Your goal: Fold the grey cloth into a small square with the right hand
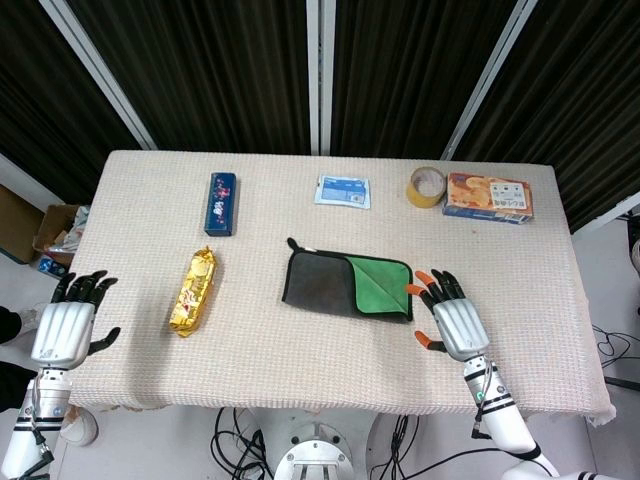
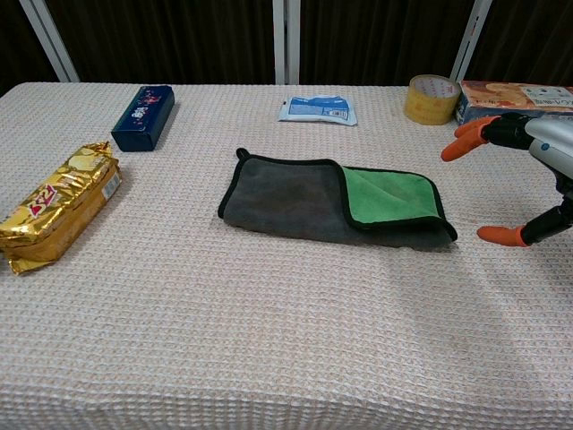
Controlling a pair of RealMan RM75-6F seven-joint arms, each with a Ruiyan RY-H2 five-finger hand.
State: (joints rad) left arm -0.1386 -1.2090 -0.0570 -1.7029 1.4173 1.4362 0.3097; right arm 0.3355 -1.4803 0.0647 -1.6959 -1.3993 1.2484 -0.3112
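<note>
The grey cloth (image 1: 320,281) (image 2: 282,199) lies flat at the table's middle, its right part turned over so the green underside (image 1: 378,285) (image 2: 389,197) shows. My right hand (image 1: 451,312) (image 2: 528,175) hovers just right of the cloth's right edge, fingers spread with orange tips, holding nothing and not touching the cloth. My left hand (image 1: 70,320) hovers open above the table's left front edge, far from the cloth; the chest view does not show it.
A gold snack pack (image 1: 193,290) (image 2: 55,206) lies left of the cloth. Along the back are a blue box (image 1: 221,203) (image 2: 143,116), a white-blue packet (image 1: 343,190) (image 2: 318,110), a tape roll (image 1: 426,186) (image 2: 431,98) and an orange box (image 1: 488,196) (image 2: 515,97).
</note>
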